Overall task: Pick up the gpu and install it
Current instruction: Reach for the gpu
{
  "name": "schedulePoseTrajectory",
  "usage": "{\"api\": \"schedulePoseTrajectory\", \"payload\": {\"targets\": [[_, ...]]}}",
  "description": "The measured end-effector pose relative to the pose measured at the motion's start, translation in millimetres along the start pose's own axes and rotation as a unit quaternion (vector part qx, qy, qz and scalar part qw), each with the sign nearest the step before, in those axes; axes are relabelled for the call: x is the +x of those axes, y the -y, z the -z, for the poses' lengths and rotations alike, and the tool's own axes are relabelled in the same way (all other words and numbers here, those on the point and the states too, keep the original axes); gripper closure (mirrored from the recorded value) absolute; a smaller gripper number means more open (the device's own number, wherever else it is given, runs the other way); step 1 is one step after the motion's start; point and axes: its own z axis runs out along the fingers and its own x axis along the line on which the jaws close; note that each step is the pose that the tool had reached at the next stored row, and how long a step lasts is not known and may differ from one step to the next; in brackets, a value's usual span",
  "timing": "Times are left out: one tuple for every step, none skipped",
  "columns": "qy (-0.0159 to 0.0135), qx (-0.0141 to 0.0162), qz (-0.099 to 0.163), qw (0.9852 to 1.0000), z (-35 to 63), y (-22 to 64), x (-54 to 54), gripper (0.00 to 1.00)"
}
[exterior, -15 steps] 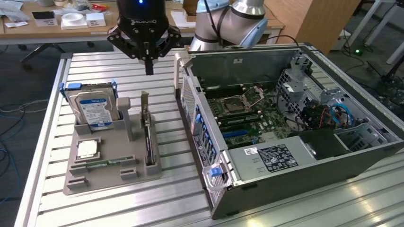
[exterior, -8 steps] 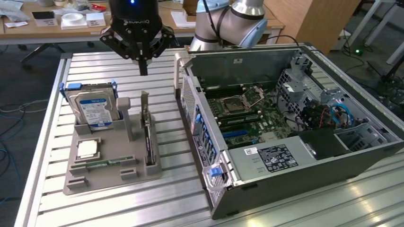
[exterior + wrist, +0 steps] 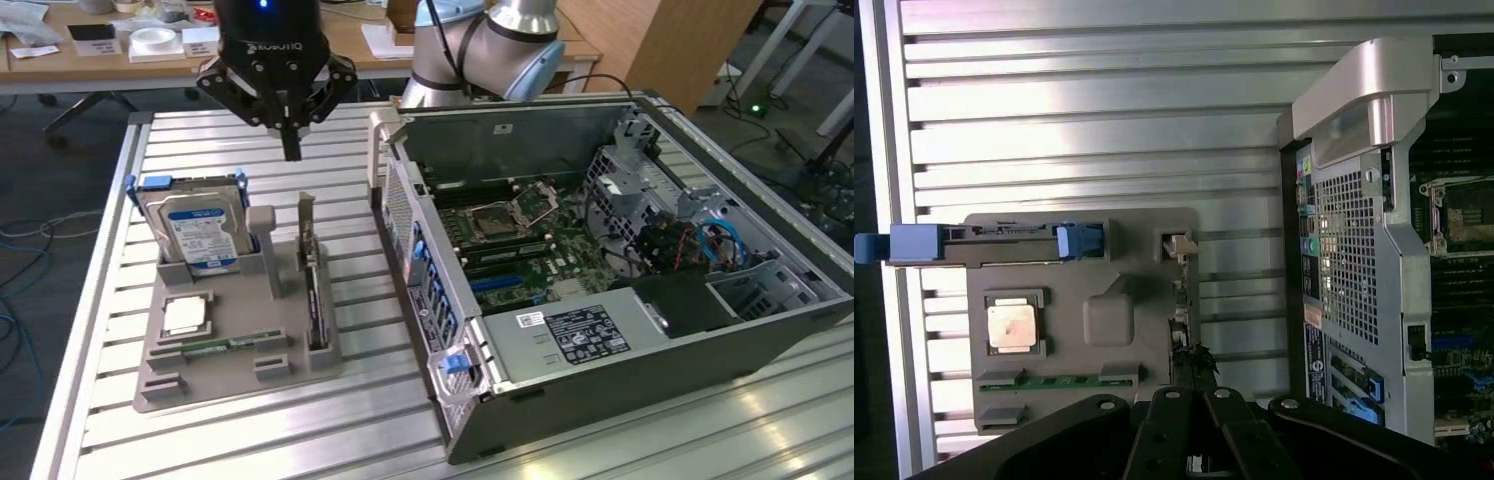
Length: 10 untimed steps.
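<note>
The gpu (image 3: 315, 290) stands on its long edge in a slot of the grey holder tray (image 3: 234, 375), with its silver bracket end (image 3: 306, 215) toward the back. In the wrist view the gpu (image 3: 1180, 320) appears edge-on as a thin dark line. My gripper (image 3: 291, 150) hangs in the air above the card, fingers shut and holding nothing. Seen from the wrist, the gripper (image 3: 1190, 400) has its closed fingers lined up over the card. The open computer case (image 3: 601, 270) lies to the exterior view's right, motherboard (image 3: 521, 240) exposed.
The same tray holds a hard drive (image 3: 200, 235) with blue rails, a square processor (image 3: 184, 315) and a green memory stick (image 3: 220, 345). The slatted metal table (image 3: 267, 440) carries everything. Desks with clutter stand behind, and the arm's base (image 3: 487, 50) rises behind the case.
</note>
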Motion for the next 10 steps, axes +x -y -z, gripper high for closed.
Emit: {"api": "schedulePoseTrajectory", "payload": {"targets": [[0.0, 0.0, 0.0, 1.0, 0.0, 0.0, 0.0, 0.89], [0.0, 0.0, 0.0, 1.0, 0.1, 0.0, 0.0, 0.89], [-0.0001, 0.0001, 0.0, 1.0, 0.1, 0.3, 0.1, 0.89], [0.0, 0.0001, 0.0, 1.0, 0.1, 0.9, 0.0, 0.89], [0.0, 0.0002, 0.0, 1.0, 0.1, 1.8, -0.1, 0.89], [0.0, 0.0004, 0.0, 1.0, 0.2, 3.1, -0.2, 0.89], [0.0, 0.0007, 0.0, 1.0, 0.2, 4.4, -0.3, 0.89], [0.0, 0.0009, 0.0, 1.0, 0.3, 6.0, -0.4, 0.89], [0.0001, 0.0013, 0.0, 1.0, 0.4, 7.9, -0.5, 0.89], [0.0001, 0.0016, 0.0, 1.0, 0.4, 9.6, -0.7, 0.89]]}}
